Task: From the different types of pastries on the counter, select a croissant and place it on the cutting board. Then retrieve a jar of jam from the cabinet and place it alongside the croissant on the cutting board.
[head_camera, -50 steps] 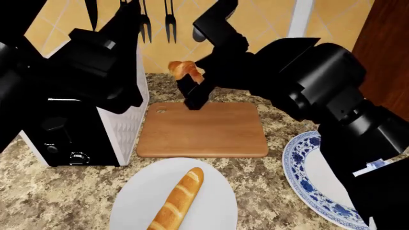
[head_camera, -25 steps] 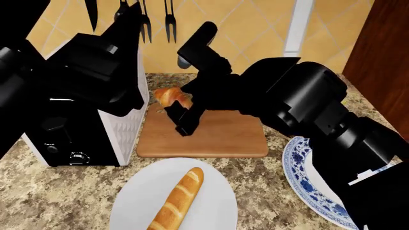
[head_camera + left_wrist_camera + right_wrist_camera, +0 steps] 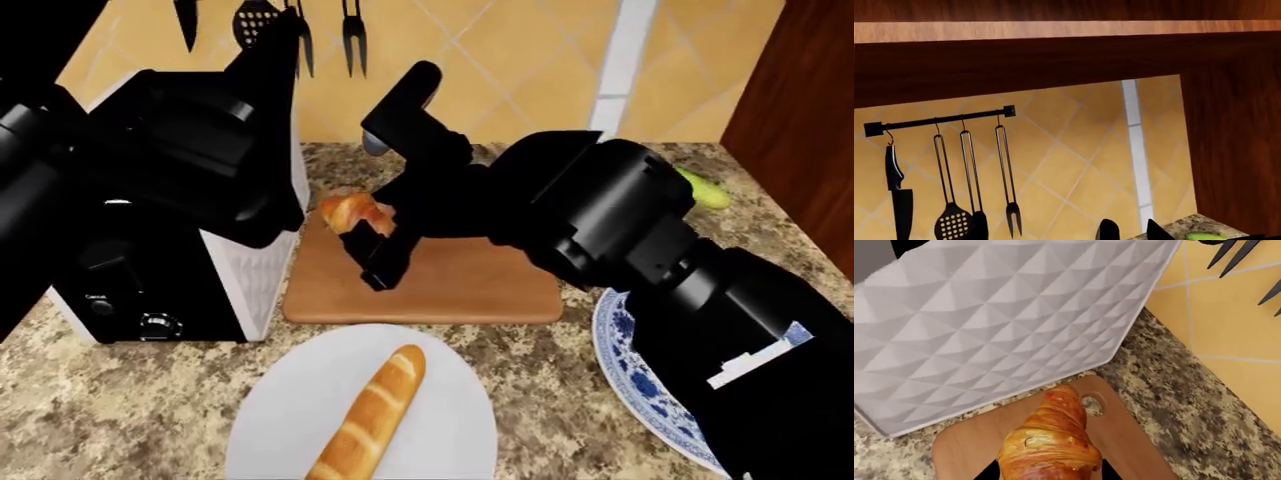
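Note:
The golden-brown croissant [image 3: 352, 211] [image 3: 1051, 437] hangs just above the cutting board's [image 3: 461, 282] [image 3: 1127, 445] far left corner, near its small hole. My right gripper [image 3: 368, 240] [image 3: 1051, 475] is shut on it, one dark finger on each side. The baguette [image 3: 374, 412] lies on a round white plate [image 3: 447, 440] on the speckled counter [image 3: 120, 400], in front of the board. My left gripper [image 3: 1131, 234] is raised and faces the tiled wall, open with nothing between its tips. The wooden cabinet [image 3: 1054, 50] hangs above. The jar of jam is out of view.
A white and black toaster [image 3: 174, 285] [image 3: 1007, 315] stands right beside the board's left edge, close to the croissant. A blue-patterned plate [image 3: 638, 385] lies at the right. Utensils [image 3: 974, 200] hang on a wall rail. A green item [image 3: 703, 188] lies near a tall wooden panel [image 3: 1234, 150].
My right gripper has carried the croissant down and to the left, from beyond the board's back edge to over its far left corner. The head view has shifted slightly.

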`<state>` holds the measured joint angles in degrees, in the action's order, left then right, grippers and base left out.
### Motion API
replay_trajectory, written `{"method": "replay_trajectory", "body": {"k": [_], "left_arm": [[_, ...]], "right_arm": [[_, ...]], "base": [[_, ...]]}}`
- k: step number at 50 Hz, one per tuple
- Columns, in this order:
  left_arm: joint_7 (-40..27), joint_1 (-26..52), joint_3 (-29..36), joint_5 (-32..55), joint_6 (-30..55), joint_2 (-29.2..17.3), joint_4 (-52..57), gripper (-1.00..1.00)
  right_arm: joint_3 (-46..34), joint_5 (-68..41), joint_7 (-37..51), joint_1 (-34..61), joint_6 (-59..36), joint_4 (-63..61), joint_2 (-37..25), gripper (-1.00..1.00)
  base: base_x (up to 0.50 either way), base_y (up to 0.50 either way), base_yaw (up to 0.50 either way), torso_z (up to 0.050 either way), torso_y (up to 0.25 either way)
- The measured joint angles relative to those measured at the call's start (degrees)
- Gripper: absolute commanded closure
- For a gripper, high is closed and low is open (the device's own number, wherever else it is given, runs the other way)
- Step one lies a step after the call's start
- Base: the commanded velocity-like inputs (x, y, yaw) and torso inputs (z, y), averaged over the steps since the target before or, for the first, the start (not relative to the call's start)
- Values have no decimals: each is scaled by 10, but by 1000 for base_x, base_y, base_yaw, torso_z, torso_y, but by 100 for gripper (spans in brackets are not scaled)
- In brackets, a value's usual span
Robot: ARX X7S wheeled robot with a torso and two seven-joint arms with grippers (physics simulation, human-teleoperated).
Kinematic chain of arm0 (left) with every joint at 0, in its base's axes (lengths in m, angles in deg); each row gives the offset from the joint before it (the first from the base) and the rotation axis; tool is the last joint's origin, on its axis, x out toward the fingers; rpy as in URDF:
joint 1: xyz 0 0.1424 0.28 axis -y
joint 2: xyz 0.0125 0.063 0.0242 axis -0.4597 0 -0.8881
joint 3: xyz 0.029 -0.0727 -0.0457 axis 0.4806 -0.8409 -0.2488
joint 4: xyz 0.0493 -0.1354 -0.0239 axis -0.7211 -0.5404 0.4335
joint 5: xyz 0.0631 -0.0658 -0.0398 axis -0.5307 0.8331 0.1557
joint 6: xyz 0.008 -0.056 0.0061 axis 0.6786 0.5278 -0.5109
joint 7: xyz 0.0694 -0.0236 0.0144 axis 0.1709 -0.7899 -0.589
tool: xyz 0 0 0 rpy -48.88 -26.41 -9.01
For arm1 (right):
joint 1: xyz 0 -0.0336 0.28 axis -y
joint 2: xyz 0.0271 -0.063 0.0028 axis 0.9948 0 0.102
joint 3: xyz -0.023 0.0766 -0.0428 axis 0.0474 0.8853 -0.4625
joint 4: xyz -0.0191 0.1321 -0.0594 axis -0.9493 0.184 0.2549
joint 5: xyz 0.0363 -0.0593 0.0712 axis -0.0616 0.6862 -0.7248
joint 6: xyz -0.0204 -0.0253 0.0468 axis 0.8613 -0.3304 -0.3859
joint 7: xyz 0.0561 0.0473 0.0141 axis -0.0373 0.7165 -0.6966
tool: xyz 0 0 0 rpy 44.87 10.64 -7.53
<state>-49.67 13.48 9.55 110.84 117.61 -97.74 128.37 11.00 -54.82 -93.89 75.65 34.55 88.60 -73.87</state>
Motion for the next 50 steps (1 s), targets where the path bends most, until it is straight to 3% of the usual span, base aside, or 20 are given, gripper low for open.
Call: {"method": "replay_trajectory", "body": {"k": [8, 9, 24, 31, 43, 50], "left_arm": [[4, 2, 0, -4, 0, 0, 3, -100], [4, 3, 0, -4, -1, 0, 3, -100], [4, 8, 2, -3, -7, -2, 4, -100], [2, 12, 4, 0, -9, -5, 4, -100], [-2, 17, 6, 4, -13, -11, 4, -100], [-9, 17, -2, 5, -22, -18, 9, -100]], "right_arm": [[-3, 5, -2, -1, 9, 15, 7, 100], [-3, 5, -2, 0, 10, 16, 8, -100], [8, 2, -1, 13, 11, 6, 1, -100], [23, -9, 7, 27, -3, -19, -19, -100], [76, -47, 59, 28, -48, -117, -101, -100], [125, -73, 110, 7, -63, -184, -158, -100]], "base": [[0, 0, 0, 0, -37], [0, 0, 0, 0, 0], [0, 0, 0, 0, 0], [0, 0, 0, 0, 213], [0, 0, 0, 0, 223], [0, 0, 0, 0, 17]]}}
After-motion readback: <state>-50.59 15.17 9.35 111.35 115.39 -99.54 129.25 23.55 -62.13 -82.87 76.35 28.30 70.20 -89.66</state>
